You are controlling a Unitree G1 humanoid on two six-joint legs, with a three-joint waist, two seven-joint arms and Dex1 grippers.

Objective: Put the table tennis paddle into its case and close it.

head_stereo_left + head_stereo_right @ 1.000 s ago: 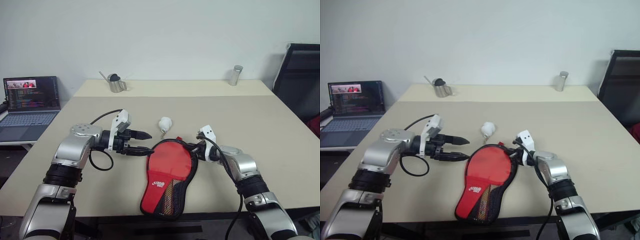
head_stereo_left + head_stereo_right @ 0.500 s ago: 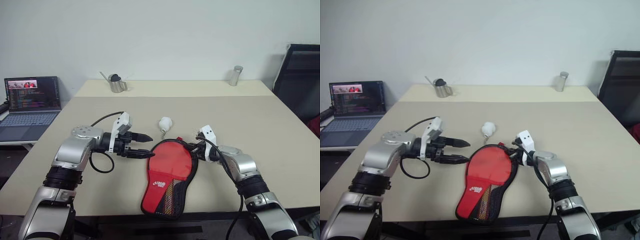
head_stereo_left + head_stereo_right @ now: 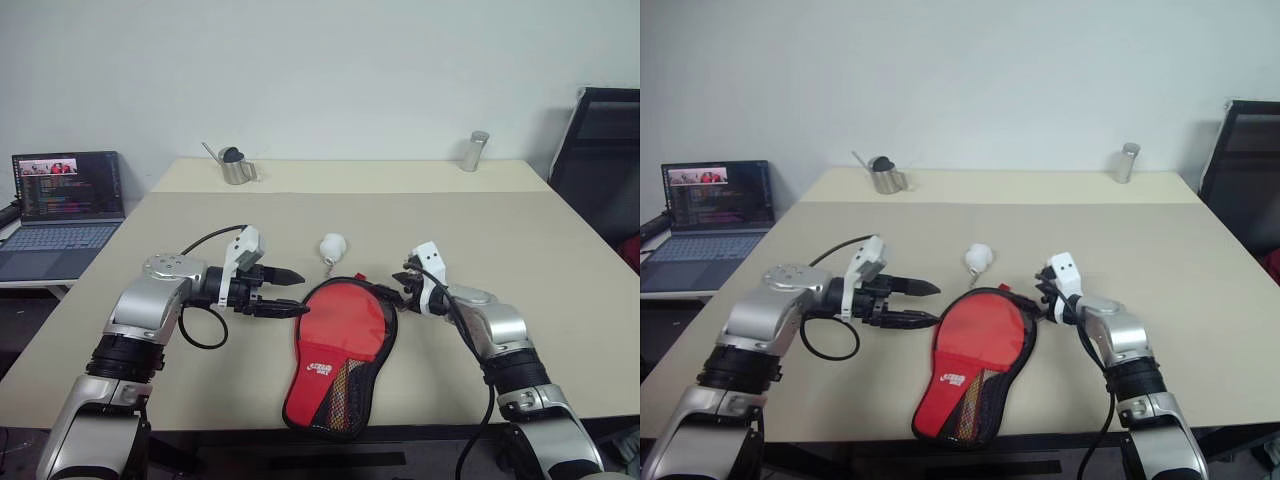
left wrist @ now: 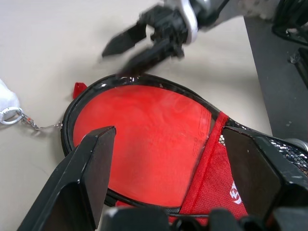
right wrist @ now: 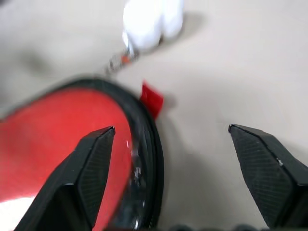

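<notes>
The case (image 3: 340,335) lies flat near the table's front edge, red side up, with its white logo and black mesh pocket toward me. The paddle is hidden. A red zip tab (image 5: 151,98) sticks out at the case's far rim, and a short chain links the rim to a small white charm (image 3: 331,245). My left gripper (image 3: 300,292) hovers open at the case's left rim, pointing right across the round part (image 4: 144,134). Just off the upper right rim, my right gripper (image 3: 405,285) is open and holds nothing; the left wrist view also catches that right gripper (image 4: 127,53) open.
A metal cup (image 3: 235,168) and a metal can (image 3: 471,151) stand at the table's far edge. A laptop (image 3: 62,210) sits on a side desk to the left and a black chair (image 3: 600,150) stands at the right. Bare tabletop (image 3: 480,230) surrounds the case.
My right gripper was shut at the case's upper right rim; it has opened and drawn up and to the right, off the rim. The left gripper and the case have stayed put.
</notes>
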